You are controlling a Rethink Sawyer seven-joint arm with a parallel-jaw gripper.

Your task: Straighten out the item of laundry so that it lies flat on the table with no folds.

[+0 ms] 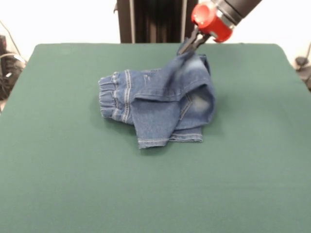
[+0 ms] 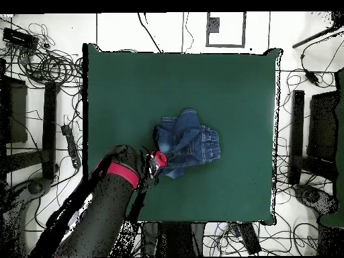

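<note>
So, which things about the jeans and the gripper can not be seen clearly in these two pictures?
- Front view: the gripper touches the raised fold of the jeans; the cloth hides whether it pinches it.
- Front view: the jeans' lower layers and pockets lie under the folded legs.
- Overhead view: the gripper is too small to judge, and the arm covers the jeans' near edge.
- Both views: the table under the jeans is hidden.

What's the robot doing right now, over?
Gripper shut on jeans, lifting a far fold. Jeans bunched, legs folded over. Green table around them, no obstruction.
</note>
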